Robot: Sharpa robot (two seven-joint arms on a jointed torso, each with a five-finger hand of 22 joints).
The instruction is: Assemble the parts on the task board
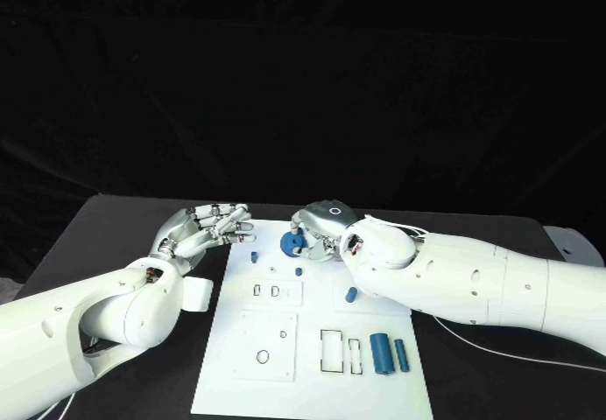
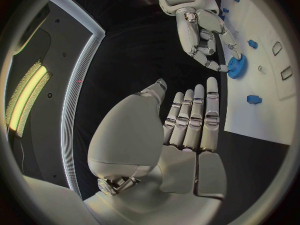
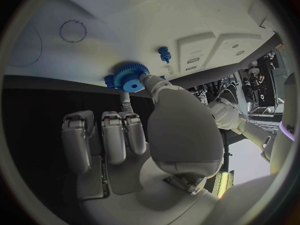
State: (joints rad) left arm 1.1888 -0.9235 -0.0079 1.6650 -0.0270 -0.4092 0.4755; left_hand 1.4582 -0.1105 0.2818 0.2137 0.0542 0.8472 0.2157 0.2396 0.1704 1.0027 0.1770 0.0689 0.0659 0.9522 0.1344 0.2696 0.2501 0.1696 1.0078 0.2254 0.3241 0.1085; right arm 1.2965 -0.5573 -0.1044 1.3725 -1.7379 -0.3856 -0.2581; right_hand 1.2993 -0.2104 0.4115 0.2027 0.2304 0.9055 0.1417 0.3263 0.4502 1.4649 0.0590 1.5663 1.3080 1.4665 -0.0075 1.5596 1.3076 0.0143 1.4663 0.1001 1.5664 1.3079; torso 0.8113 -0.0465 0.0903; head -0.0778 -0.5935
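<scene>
A white board [image 1: 271, 350] is laid on the black bench [image 1: 114, 236]. At its far edge a blue gear [image 1: 292, 242] is pinched between thumb and finger of the right hand [image 1: 331, 229]; in the right wrist view the gear [image 3: 129, 77] is seen at the board's rim, with the other fingers [image 3: 112, 135] curled beside it. The left hand [image 1: 208, 229] is held just off the board's far left corner, its fingers straight, close side by side, with nothing in them; in the left wrist view this hand [image 2: 187, 130] is seen over the bench beside the board [image 2: 262, 115]. A small blue peg [image 1: 254, 257] stands near the gear. Another blue piece [image 1: 352, 295] is seen beside the right forearm. Two blue cylinders [image 1: 377, 351] lie side by side near the board's near right edge, next to a rectangular slot [image 1: 332, 350].
</scene>
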